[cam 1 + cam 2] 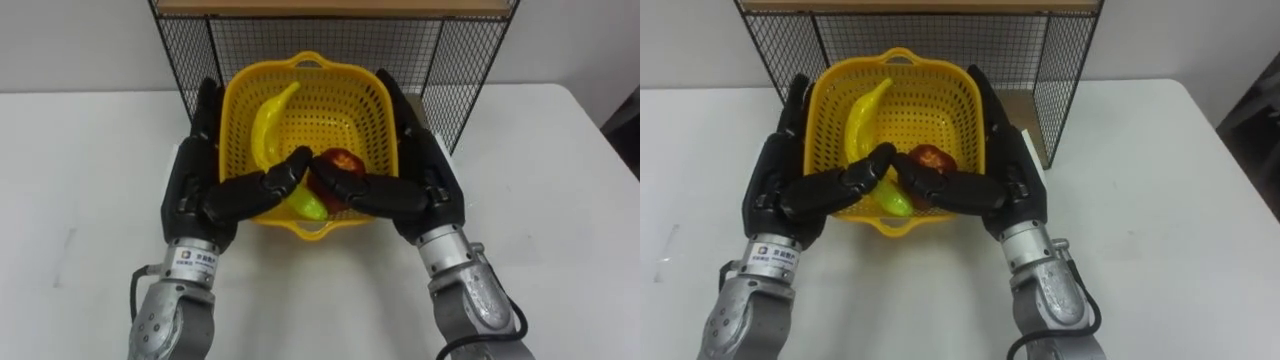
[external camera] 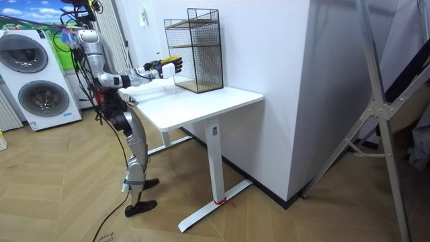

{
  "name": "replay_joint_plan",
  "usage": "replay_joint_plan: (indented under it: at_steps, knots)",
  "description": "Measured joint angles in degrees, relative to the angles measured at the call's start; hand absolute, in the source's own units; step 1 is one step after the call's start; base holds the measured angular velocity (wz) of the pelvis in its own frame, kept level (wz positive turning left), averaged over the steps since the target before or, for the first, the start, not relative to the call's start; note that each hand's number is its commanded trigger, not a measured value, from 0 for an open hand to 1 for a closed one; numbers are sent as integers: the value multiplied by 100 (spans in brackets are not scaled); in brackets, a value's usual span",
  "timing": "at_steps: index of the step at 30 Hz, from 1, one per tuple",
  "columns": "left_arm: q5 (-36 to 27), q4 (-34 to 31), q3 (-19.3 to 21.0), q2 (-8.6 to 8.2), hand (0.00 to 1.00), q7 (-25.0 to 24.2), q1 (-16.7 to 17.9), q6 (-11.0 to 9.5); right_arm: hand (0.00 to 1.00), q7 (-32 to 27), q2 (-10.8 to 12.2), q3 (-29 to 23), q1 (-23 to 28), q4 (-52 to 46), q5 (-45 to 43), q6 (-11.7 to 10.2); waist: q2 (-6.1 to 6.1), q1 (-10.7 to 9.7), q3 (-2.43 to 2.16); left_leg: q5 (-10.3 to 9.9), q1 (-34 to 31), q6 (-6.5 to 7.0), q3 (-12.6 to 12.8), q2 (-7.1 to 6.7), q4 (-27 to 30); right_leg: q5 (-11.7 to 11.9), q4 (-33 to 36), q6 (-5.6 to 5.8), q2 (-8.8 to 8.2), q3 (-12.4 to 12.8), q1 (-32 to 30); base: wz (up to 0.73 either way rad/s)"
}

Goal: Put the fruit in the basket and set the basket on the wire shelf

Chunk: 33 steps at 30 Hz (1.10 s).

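A yellow perforated plastic basket (image 1: 345, 115) sits in front of the open mouth of a black wire shelf (image 1: 465, 70) with a wooden top, its far handle right at the shelf's front edge. It holds 3 pieces of fruit. A yellow banana (image 1: 268, 125) leans up the left wall, a yellow-green fruit (image 1: 310, 207) lies against the near rim, and a red apple (image 1: 345, 162) is just right of centre.

The left robot hand (image 1: 195, 185) lies flat along the basket's left side with its fingers straight. Its thumb (image 1: 260, 190) stretches across the near rim. The right robot hand (image 1: 425, 180) mirrors it on the right side, and its thumb (image 1: 370, 190) reaches over the apple. The 2 thumb tips meet mid-basket.

In the room view the basket looks raised above the white tabletop (image 1: 90, 180), just beside the shelf. The robot stands at the tabletop's long side with both arms stretched forward.

The thumbs cover part of the apple and of the yellow-green fruit, so what kind of fruit that one is cannot be told.
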Motion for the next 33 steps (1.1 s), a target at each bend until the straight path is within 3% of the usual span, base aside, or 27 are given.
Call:
replay_joint_plan:
  at_steps: [4,17,20,23,29,33]
  knots:
    - [-1,-18,-5,-3,0,-4,-4,67,0,47,-11,-41,0,5,16,22,-19,-9,-49,166,42,18,32,-5,-278,224,-320,9,23,14,59,-4]
    - [25,26,-42,13,0,14,-51,73,0,-98,-8,-42,-18,1,11,68,-12,-39,-57,245,211,-55,87,78,-471,380,-686,-66,133,75,295,-2]
    - [32,27,-66,-13,0,39,-132,136,0,-272,-2,-34,-97,0,11,75,20,2,-59,262,212,-85,94,103,-499,417,-722,-96,162,96,305,-6]
    - [36,29,-91,-40,0,82,-179,193,0,-427,-2,-24,-162,1,2,76,109,9,-92,286,229,-101,123,121,-541,459,-788,-107,179,118,329,-6]
    - [36,41,-86,-131,0,166,-208,355,0,-610,-6,-40,-225,3,-151,154,205,-14,-48,300,308,-123,165,141,-601,464,-786,-116,186,121,339,-3]
    - [114,41,-50,-115,0,305,-484,463,0,-667,-35,-100,-367,2,-157,306,200,-16,-38,308,271,-134,181,156,-640,428,-547,-113,163,35,197,-2]
